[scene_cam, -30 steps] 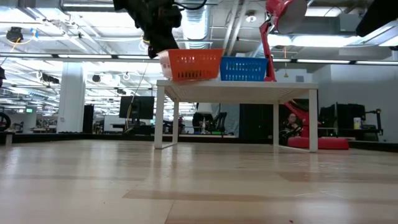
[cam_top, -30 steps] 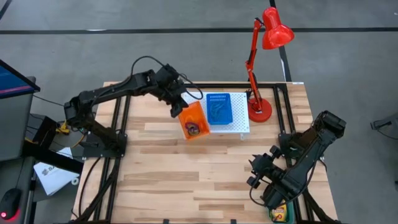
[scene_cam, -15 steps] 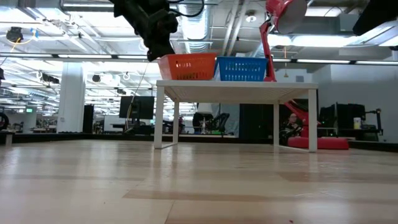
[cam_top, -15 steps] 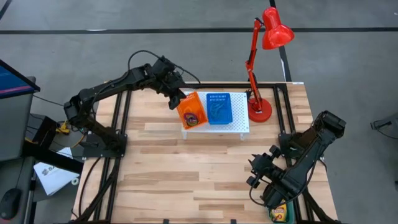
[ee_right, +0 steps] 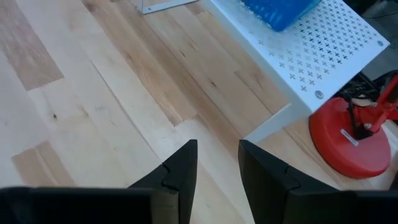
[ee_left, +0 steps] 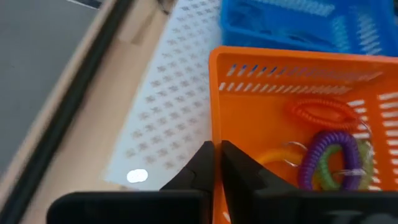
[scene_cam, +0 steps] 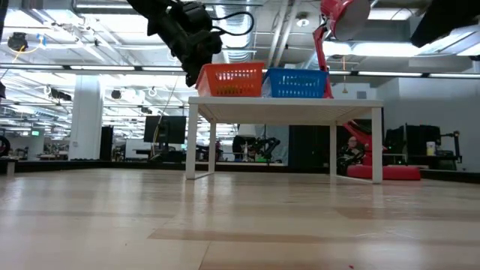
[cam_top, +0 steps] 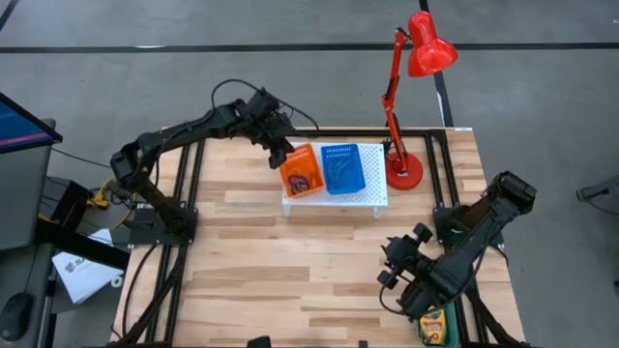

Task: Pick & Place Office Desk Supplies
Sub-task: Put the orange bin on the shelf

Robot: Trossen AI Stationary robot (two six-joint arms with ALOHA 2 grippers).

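High view: left gripper (cam_top: 287, 156) clamped shut on the rim of the orange basket (cam_top: 302, 171), which sits on the white perforated stand (cam_top: 360, 199) beside the blue basket (cam_top: 340, 167). Coiled loops (ee_left: 326, 155) lie inside it: orange, purple, yellow, possibly green. Right gripper (cam_top: 398, 266) hovers over the near table, fingers part-open, empty. Crayon box (cam_top: 434, 325) lies at the table's near right edge.

Wide bare tabletop (cam_top: 290, 261) lies open up front, while red desk lamp (cam_top: 411, 87) and white stand (cam_top: 363, 200) crowd the back.
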